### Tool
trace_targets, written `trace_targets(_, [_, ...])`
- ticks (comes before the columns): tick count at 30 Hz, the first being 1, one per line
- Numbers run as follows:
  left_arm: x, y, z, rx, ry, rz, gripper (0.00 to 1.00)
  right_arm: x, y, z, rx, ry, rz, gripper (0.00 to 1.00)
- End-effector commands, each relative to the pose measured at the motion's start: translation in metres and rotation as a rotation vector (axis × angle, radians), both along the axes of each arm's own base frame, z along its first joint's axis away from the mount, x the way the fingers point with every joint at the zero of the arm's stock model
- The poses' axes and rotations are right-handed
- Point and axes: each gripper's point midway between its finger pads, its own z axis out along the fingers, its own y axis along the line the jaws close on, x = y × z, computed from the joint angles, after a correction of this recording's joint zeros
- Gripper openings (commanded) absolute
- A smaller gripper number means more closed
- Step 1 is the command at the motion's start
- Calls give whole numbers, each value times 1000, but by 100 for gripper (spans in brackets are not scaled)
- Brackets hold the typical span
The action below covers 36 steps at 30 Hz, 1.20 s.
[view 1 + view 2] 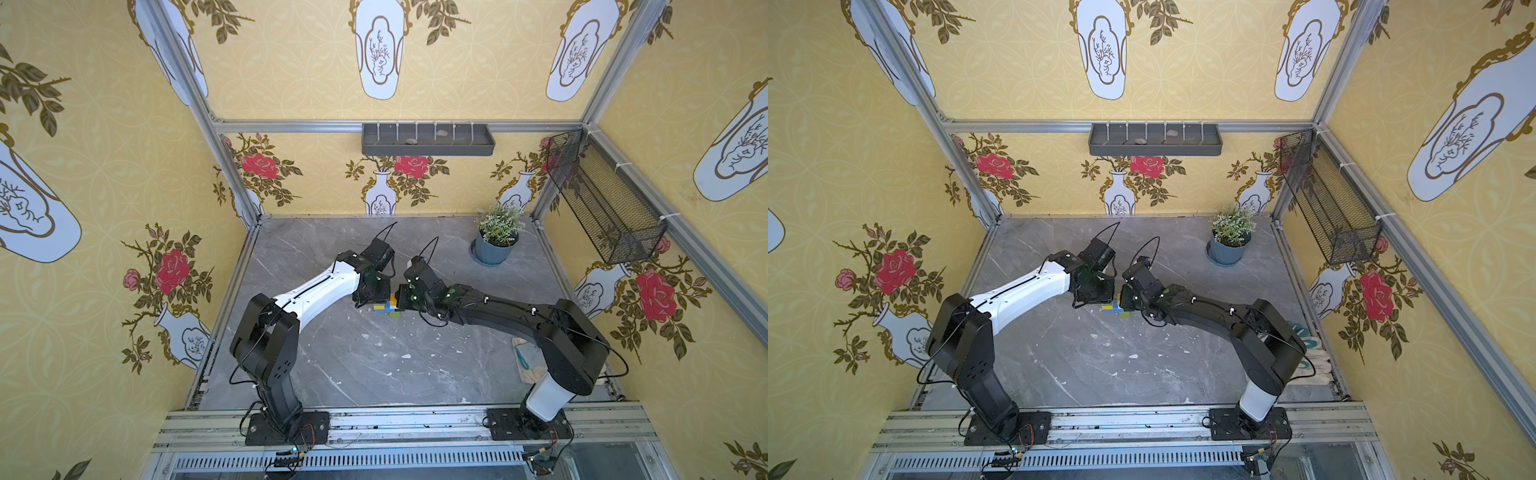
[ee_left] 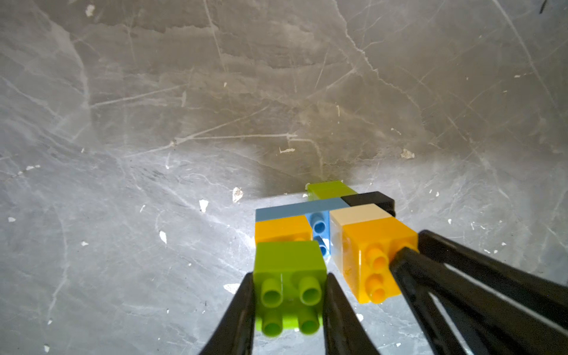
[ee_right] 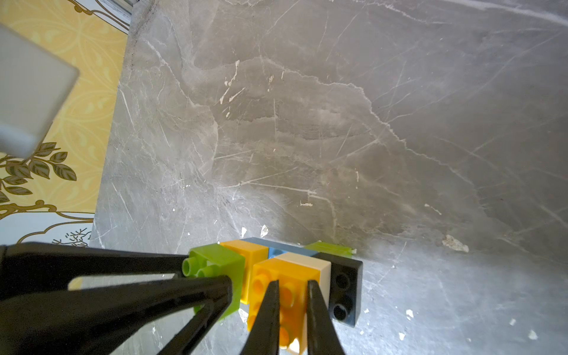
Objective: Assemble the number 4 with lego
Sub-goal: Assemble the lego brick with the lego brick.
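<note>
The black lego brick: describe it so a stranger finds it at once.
In the middle of the grey marble tabletop is a multicoloured cluster of plastic bricks. Touching its white square brick is the black square brick, the only black piece.

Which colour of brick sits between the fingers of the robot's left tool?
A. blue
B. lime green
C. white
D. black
B: in the left wrist view the left tool is closed on the sides of the lime green brick at the near end of the cluster, while the right tool pinches a yellow brick.
</note>
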Motion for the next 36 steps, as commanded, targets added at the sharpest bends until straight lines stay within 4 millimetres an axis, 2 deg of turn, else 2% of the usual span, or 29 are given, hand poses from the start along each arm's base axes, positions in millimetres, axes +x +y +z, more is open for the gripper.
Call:
trace_targets(1, [-3,5,-9,37,26,-4,28,-77,-87,-74,-402,351,28,13])
trace_targets(9, [0,-1,-7,32,30,-18,28,-76,-88,-74,-402,352,26,13])
trace_targets(17, [-2,-6,-14,79,55,-45,27,-77,-89,-76,-403,354,28,13])
trace_targets(20, [-1,-4,-15,96,48,-26,25,-77,-88,-76,-398,354,26,13])
trace_targets(24, [-1,-2,-18,102,45,6,29,-77,-89,-76,-397,355,26,13])
trace_targets(28, [-2,-1,-21,101,41,16,25,-78,-90,-76,-397,353,25,13])
trace_targets(36, [-10,7,-17,95,23,77,24,-77,-90,-77,-394,354,24,13])
